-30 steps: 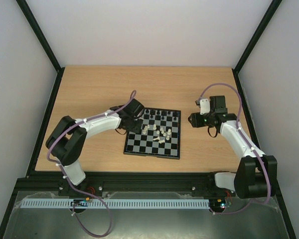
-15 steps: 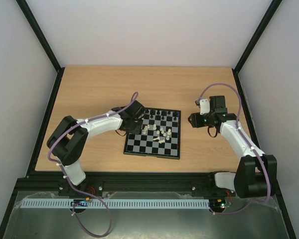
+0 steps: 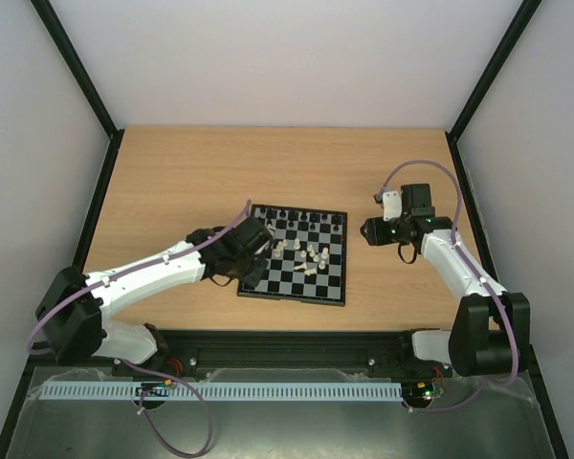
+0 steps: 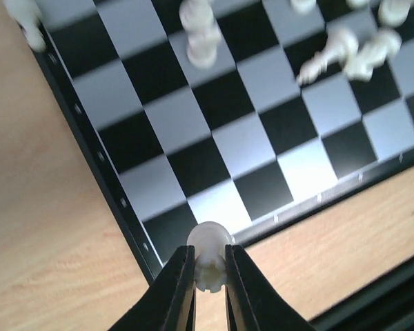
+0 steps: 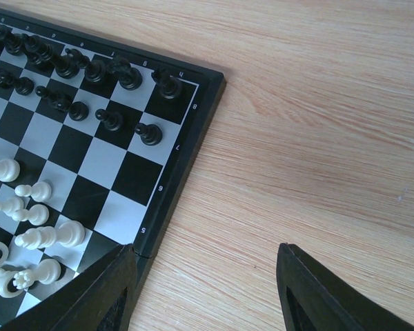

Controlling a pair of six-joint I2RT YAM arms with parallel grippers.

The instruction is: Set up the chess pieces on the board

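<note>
Only the left wrist view shows the grip: the left gripper [image 4: 209, 267] is closed on a cream-white piece [image 4: 208, 248], perhaps a rook. It is held over the near left corner of the board [image 3: 292, 295]. The top view hides this piece behind the wrist. The right wrist view shows the black pieces [image 5: 90, 76] in two rows at the board's far edge. The right gripper [image 5: 203, 276] stands wide open over the table [image 3: 172, 182], just beside the board's right edge. The left arm reaches low and long, and the right arm is bent.
</note>
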